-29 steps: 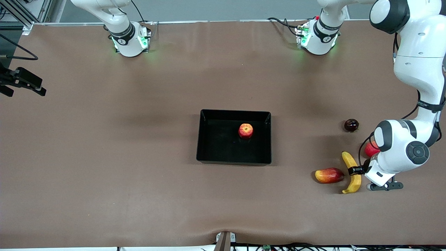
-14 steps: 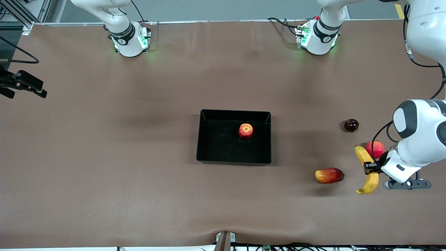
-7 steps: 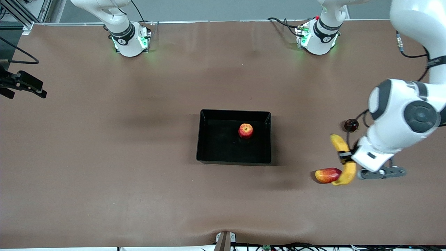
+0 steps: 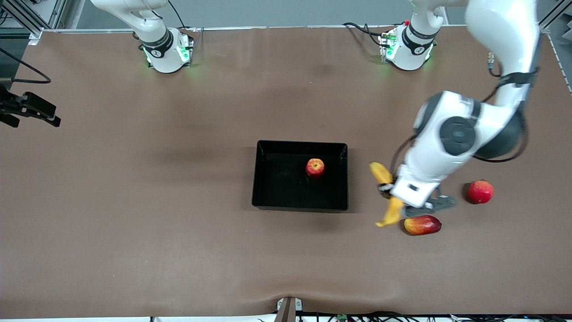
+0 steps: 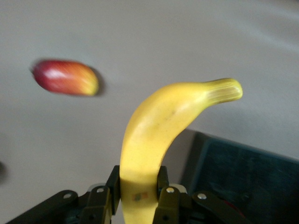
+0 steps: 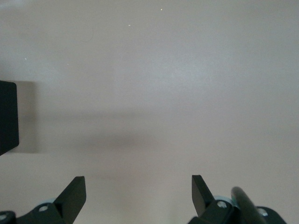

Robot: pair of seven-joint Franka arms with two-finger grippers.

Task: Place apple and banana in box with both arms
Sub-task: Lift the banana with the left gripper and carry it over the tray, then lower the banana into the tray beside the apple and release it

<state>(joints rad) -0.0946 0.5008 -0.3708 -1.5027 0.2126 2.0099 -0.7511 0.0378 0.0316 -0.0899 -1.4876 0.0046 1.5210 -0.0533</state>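
Observation:
The yellow banana point(image 4: 380, 172) hangs in my left gripper point(image 4: 387, 190), which is shut on its middle, up in the air over the table between the black box point(image 4: 277, 185) and a mango-like fruit. In the left wrist view the banana point(image 5: 159, 116) rises from between the pads of my left gripper point(image 5: 138, 179), with the box corner point(image 5: 243, 172) beside it. The apple point(image 4: 315, 167) lies inside the box. My right gripper point(image 4: 47, 114) waits at the right arm's end of the table; in the right wrist view it point(image 6: 138, 184) is open and empty over bare table.
A red-and-yellow mango-like fruit point(image 4: 422, 225) lies on the table just under the left gripper, and shows in the left wrist view point(image 5: 65, 77). A round red fruit point(image 4: 480, 191) lies toward the left arm's end. The left arm's elbow hangs above that area.
My left gripper has lifted the banana off the table and carried it toward the box. The round red fruit is uncovered; the small dark fruit is now hidden by the arm.

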